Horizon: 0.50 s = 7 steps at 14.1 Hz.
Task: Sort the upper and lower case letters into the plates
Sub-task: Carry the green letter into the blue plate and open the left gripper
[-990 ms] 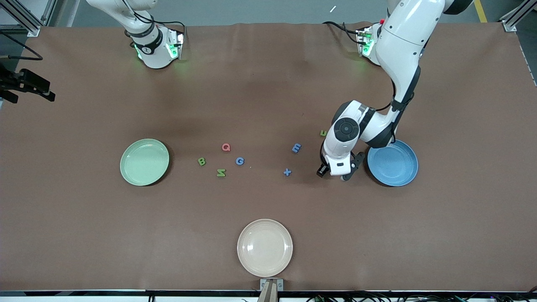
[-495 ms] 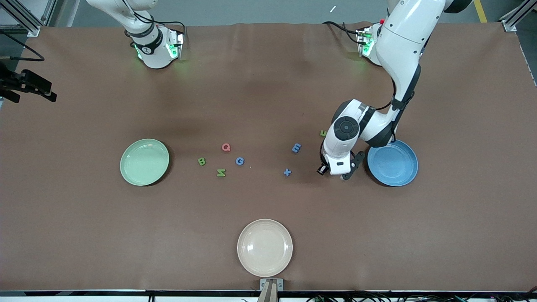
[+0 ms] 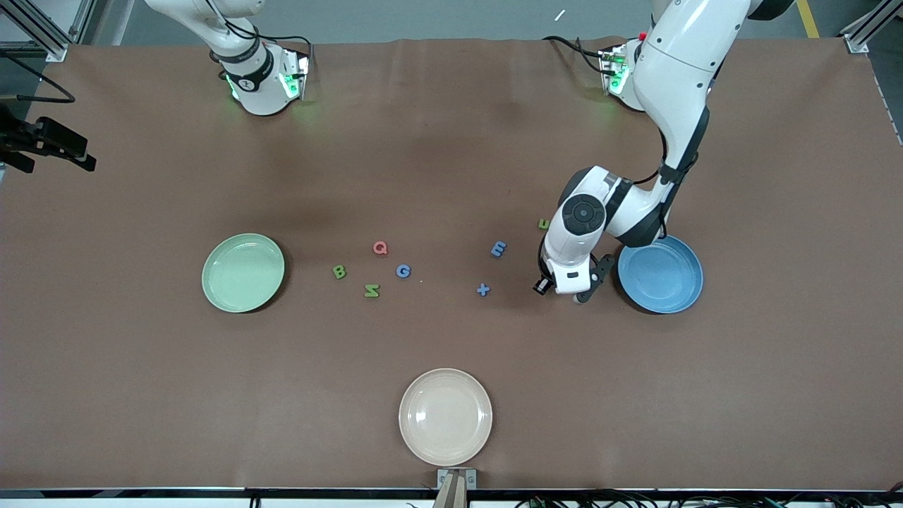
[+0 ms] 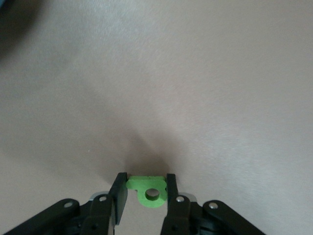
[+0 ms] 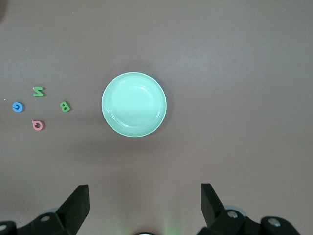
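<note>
Two black fingers (image 4: pixel 118 196) of the left gripper (image 4: pixel 145 183) pinch a small bright-green foam letter (image 4: pixel 146 190) with a round hole in it. We cannot tell which letter it is, nor whether it has left the brown table (image 3: pixel 451 141) yet. That gripper sits low, just at nine o'clock of the round blue plastic plate (image 3: pixel 660 274), which lies at three o'clock from the table's middle.

We judge the grasp made and the carry about to begin. The next move calls for a lift and a short swing toward three o'clock, over the blue rim, before the pinch loosens.

Loose letters lie between the plates:
- a blue m (image 3: pixel 499 248), a blue x (image 3: pixel 482 289) and a small green letter (image 3: pixel 543 224) toward the blue plate;
- a pink Q (image 3: pixel 380 247), a blue G (image 3: pixel 403 271), a green B (image 3: pixel 339 271) and a green N (image 3: pixel 372 290) toward nine o'clock.

The right gripper (image 5: pixel 144 196) waits high over the table with its fingers spread wide, looking down on the round light-green plastic plate (image 3: pixel 243 272) at nine o'clock.

Both plates are empty, as is the cream-white plate (image 3: pixel 445 416) at six o'clock.
</note>
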Each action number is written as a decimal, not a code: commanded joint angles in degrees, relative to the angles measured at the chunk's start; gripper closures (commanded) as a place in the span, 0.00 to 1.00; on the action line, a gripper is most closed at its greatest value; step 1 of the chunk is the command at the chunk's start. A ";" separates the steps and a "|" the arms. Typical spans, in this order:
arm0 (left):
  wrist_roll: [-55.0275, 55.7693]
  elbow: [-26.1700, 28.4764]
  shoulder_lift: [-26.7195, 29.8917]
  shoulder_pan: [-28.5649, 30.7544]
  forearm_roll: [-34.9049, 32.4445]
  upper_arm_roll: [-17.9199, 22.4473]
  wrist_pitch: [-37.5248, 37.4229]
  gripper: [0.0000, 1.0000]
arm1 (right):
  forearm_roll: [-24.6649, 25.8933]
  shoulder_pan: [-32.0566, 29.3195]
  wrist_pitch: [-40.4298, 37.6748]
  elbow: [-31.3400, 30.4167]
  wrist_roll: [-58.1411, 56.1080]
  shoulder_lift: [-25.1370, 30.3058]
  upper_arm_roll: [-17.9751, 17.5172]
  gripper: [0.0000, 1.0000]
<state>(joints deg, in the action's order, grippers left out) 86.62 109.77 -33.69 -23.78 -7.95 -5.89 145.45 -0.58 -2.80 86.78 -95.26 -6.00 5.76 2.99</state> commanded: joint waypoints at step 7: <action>-33.74 6.84 16.18 10.74 -0.40 -2.63 -17.55 0.87 | -0.56 -1.86 -0.21 1.30 0.38 -3.63 -0.27 0.00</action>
<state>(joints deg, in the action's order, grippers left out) 61.54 111.58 -22.03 -17.37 -7.96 -6.59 129.62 -0.59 -3.43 86.54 -94.55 -5.85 4.65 3.32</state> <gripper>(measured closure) 0.634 0.000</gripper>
